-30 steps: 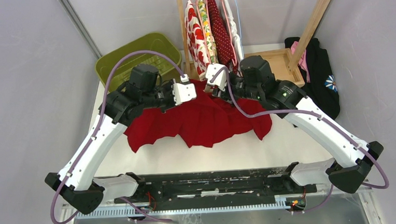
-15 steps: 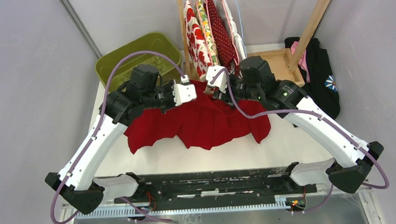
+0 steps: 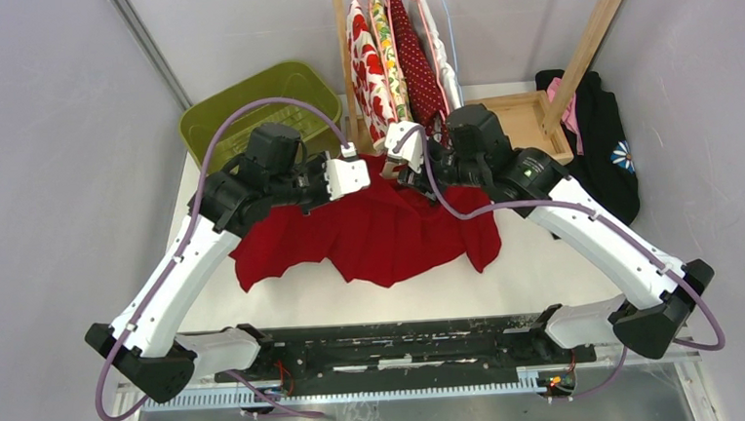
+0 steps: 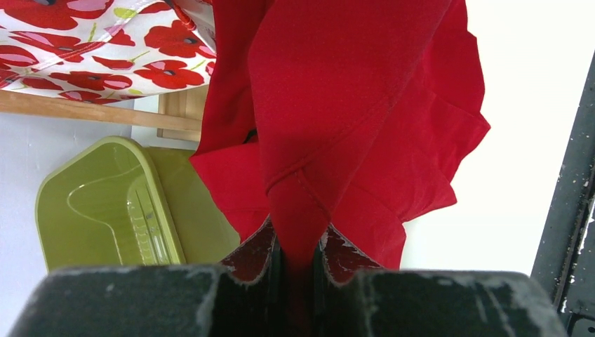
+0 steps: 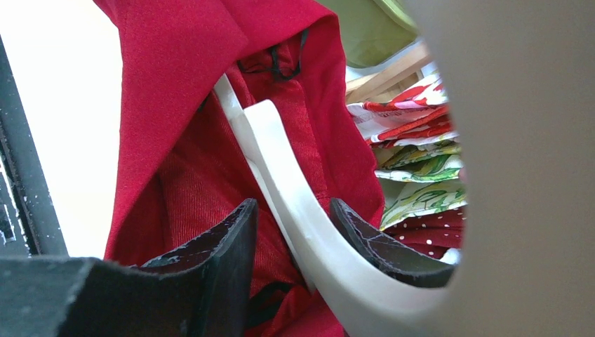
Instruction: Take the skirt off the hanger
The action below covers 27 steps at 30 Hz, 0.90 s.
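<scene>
The red skirt (image 3: 370, 235) hangs spread between the two arms above the white table (image 3: 548, 268), on a white hanger (image 5: 281, 165). The left gripper (image 4: 298, 260) is clenched on a fold of it. The right gripper (image 5: 293, 210) grasps the hanger, with red cloth bunched around its fingers. Behind the left arm sits a green bin (image 3: 283, 82); the skirt is outside it. Printed garments (image 3: 367, 64) hang on a wooden rack (image 3: 342, 46) just beyond.

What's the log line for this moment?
left tool: shut on skirt | right tool: shut on hanger | skirt: not off, hanger inside it
</scene>
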Each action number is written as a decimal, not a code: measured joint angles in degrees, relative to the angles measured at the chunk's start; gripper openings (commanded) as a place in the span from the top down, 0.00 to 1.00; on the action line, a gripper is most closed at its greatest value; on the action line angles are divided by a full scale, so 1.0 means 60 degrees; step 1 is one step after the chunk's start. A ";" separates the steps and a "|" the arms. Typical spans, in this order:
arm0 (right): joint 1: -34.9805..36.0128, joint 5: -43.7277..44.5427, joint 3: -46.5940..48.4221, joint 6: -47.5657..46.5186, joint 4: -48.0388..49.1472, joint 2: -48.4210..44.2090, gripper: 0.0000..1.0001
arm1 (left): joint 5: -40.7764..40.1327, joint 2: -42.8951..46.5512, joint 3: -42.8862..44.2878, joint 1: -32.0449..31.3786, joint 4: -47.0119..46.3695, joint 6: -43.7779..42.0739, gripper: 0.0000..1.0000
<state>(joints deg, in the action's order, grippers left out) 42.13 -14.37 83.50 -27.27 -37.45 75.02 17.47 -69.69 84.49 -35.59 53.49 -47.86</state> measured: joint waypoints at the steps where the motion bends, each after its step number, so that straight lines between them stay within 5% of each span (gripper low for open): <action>1: -0.0004 -0.0011 0.0044 -0.0036 -0.0044 0.0029 0.62 | -0.0007 0.0000 -0.0022 0.0000 -0.0015 0.0000 0.97; 3: -0.0004 -0.0025 0.0219 -0.0124 -0.0226 0.0095 0.48 | 0.0004 0.0015 -0.0051 0.0000 -0.0051 0.0000 0.97; 10: 0.0000 -0.0328 0.0044 -0.0339 -0.0346 -0.0182 0.36 | 0.0011 0.0062 -0.0076 0.0000 -0.0342 0.0000 0.97; 17: 0.0044 -0.0186 -0.1647 -0.0492 0.0426 -0.0951 0.34 | -0.0259 -0.0233 -0.0084 -0.0029 0.0040 0.0000 0.97; 27: 0.0051 0.1122 -0.0080 -0.1282 -0.0594 -0.0922 0.28 | -0.0168 -0.0262 -0.0095 -0.0044 -0.0623 0.0011 0.97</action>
<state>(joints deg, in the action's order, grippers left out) 42.44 -7.64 83.02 -34.96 -41.01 69.49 16.47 -71.26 83.92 -35.86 49.76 -47.79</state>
